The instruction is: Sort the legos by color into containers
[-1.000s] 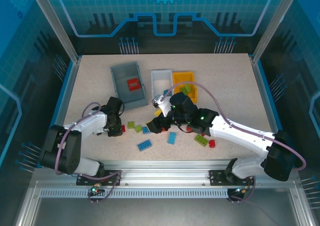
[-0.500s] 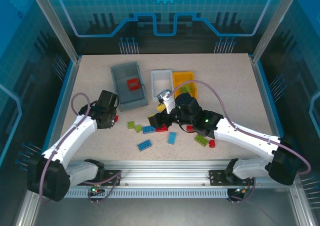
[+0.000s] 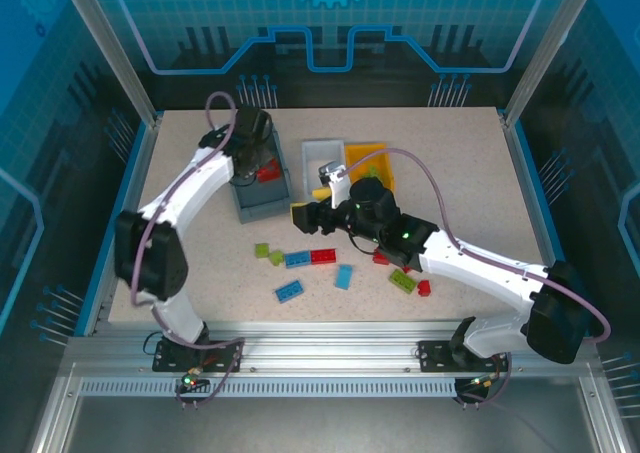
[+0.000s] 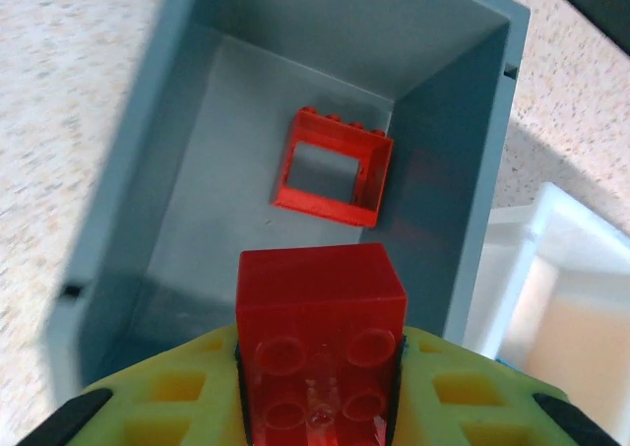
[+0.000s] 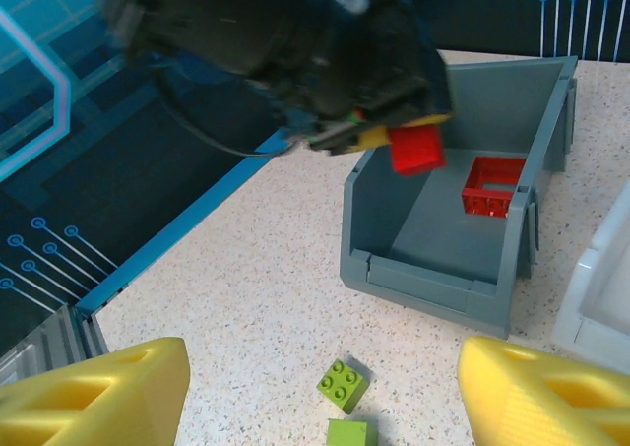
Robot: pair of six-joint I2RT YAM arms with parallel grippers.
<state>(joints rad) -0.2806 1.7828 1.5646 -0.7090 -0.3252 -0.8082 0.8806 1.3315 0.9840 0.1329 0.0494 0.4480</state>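
Note:
My left gripper (image 3: 250, 161) hangs over the dark grey bin (image 3: 243, 195), shut on a red brick (image 4: 320, 308) that sits between its yellow fingers (image 4: 167, 392). A red window-frame piece (image 4: 333, 168) lies on the bin floor below it. My right gripper (image 3: 308, 207) is open, high over the table in front of the bin, with nothing between its fingers (image 5: 94, 397). Two lime green bricks (image 5: 344, 384) lie well below it. Blue (image 3: 297, 259), red (image 3: 322, 256) and green (image 3: 402, 280) bricks are scattered on the table.
The small white bin (image 3: 322, 151) and the yellow-orange bin (image 3: 366, 156) stand side by side right of the grey bin. The right arm lies across the table's middle. A blue table rim (image 5: 177, 224) runs along the left.
My left arm has swung from the table's left front up over the grey bin, carrying the red brick. The right gripper has shifted slightly back and left, staying open.

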